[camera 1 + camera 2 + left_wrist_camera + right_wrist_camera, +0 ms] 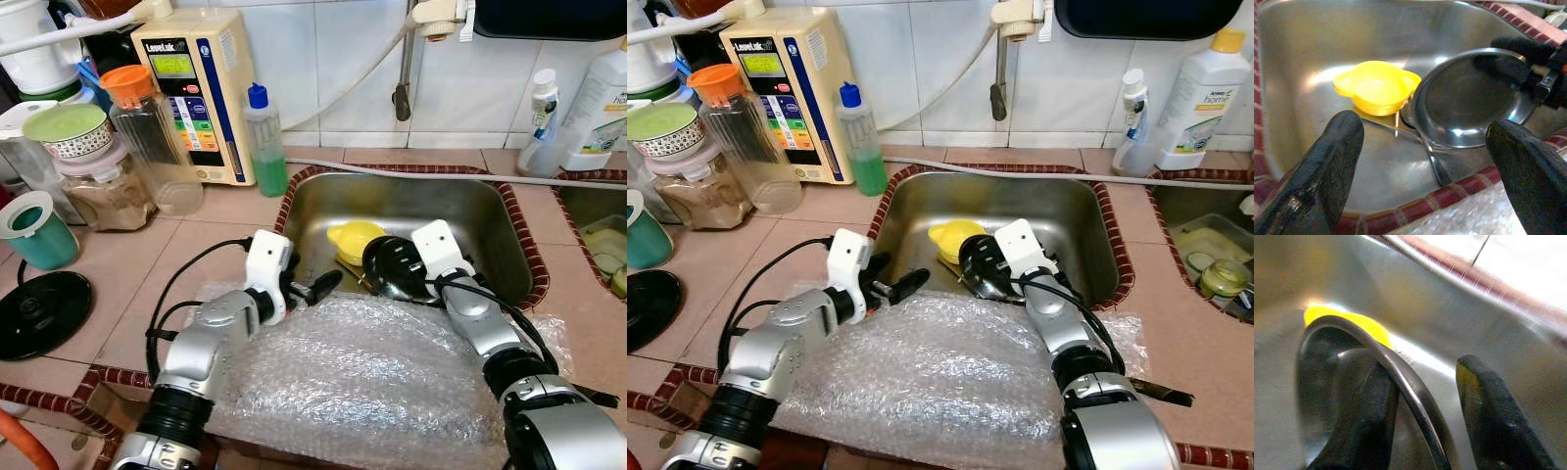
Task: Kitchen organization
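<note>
A steel bowl sits in the sink, tipped up on edge so that its dark, shiny inside faces left and towards the near rim. Its rim is thin and bright, and one black finger lies inside the rim and another outside it. Just to its left, touching or nearly so, lies a small yellow plastic cup, upright with its mouth open to the top and a lobed lip. A metal spoon or fork lies flat on the sink floor beneath the bowl's near edge, handle pointing to the near rim; its head is hidden.
</note>
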`<state>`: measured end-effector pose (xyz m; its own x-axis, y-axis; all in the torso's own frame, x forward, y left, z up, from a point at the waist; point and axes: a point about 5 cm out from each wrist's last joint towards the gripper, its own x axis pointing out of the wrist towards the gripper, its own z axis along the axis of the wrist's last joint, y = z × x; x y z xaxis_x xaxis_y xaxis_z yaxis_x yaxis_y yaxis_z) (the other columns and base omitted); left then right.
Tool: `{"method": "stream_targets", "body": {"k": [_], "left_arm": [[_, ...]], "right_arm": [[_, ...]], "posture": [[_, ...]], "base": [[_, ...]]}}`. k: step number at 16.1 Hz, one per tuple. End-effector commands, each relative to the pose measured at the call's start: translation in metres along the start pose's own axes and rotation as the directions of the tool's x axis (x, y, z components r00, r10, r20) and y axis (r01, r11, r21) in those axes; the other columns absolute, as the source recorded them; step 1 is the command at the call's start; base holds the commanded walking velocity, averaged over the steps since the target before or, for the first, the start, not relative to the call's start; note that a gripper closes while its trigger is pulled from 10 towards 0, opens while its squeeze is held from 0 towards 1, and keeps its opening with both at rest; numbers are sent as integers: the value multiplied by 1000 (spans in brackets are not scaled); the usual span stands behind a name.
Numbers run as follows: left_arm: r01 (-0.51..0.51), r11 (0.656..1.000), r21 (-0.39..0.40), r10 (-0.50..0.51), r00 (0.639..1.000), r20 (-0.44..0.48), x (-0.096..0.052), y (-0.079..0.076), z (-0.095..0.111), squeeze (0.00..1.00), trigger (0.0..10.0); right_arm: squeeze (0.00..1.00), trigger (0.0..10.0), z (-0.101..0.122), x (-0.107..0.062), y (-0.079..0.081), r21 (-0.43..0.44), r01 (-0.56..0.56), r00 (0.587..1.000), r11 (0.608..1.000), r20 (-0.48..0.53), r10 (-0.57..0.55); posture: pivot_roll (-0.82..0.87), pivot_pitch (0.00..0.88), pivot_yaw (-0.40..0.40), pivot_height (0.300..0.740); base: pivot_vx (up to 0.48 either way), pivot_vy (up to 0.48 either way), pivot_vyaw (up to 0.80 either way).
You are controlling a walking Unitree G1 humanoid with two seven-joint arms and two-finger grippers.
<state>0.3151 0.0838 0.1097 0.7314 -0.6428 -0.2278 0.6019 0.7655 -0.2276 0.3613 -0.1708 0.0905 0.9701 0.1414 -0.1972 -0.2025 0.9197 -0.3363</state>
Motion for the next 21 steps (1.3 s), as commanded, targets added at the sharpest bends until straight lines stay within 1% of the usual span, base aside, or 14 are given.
{"method": "stream_targets", "body": {"k": [1,2,3,4,5,7,9,11,12,14,15,17,19,21], "left_arm": [[-9,1000,24,9,1000,20,0,2,8,1000,10000],[-15,1000,22,14,1000,21,0,3,8,1000,10000],[-20,1000,20,20,1000,20,-1,5,7,1000,10000],[-23,1000,21,22,1000,18,-1,5,6,1000,10000],[-23,1000,21,22,1000,17,-1,5,6,1000,10000],[-21,1000,21,20,1000,16,0,4,6,1000,10000],[-19,999,26,18,1000,14,0,3,6,1000,10000],[-40,999,34,40,999,22,0,5,8,1000,10000],[-101,994,44,98,993,68,-1,9,15,1000,10000],[-168,985,39,161,976,146,-2,15,26,1000,10000],[-209,977,36,198,960,197,-3,19,34,1000,10000],[-231,973,33,218,952,217,-4,20,37,1000,10000],[-221,975,34,209,954,215,-2,18,35,1000,10000],[-228,973,30,216,951,221,-1,17,36,1000,10000]], "right_arm": [[1000,10000,-22,-6,15,100,-65,993,993,-91,74],[1000,10000,-25,-7,20,170,-97,988,981,-101,116],[1000,10000,-28,-8,27,271,-139,978,953,-111,174],[1000,10000,-27,-8,27,276,-138,980,951,-101,171],[1000,10000,-24,-6,23,324,-114,985,939,-87,150],[1000,10000,-17,-3,14,442,-81,991,893,-57,118],[1000,10000,-11,-2,7,419,-64,997,906,-22,80],[1000,10000,-3,-1,-2,430,-21,1000,903,25,12],[1000,10000,6,-2,-14,400,49,993,915,81,-88],[1000,10000,17,-5,-22,387,60,979,920,157,-130],[1000,10000,23,-8,-29,396,93,963,914,199,-184],[1000,10000,23,-10,-35,433,120,952,894,204,-227],[1000,10000,22,-10,-38,433,137,951,891,194,-241],[1000,10000,25,-11,-42,480,140,943,866,201,-264]], "posture": [[50,0,106,740],[51,0,103,740],[51,0,103,740],[51,0,103,740],[49,0,99,740],[47,0,100,740],[45,0,103,740],[45,0,106,740],[46,0,107,740],[43,0,108,740],[43,0,108,740],[39,0,104,740],[35,0,103,740],[35,0,103,740]], "base": [[0,0,0],[0,0,0],[0,0,0],[0,0,0],[0,0,0],[0,0,0],[0,0,0],[0,0,0],[0,0,0],[0,0,0],[0,0,0],[0,0,0],[0,0,0],[0,0,0]]}}
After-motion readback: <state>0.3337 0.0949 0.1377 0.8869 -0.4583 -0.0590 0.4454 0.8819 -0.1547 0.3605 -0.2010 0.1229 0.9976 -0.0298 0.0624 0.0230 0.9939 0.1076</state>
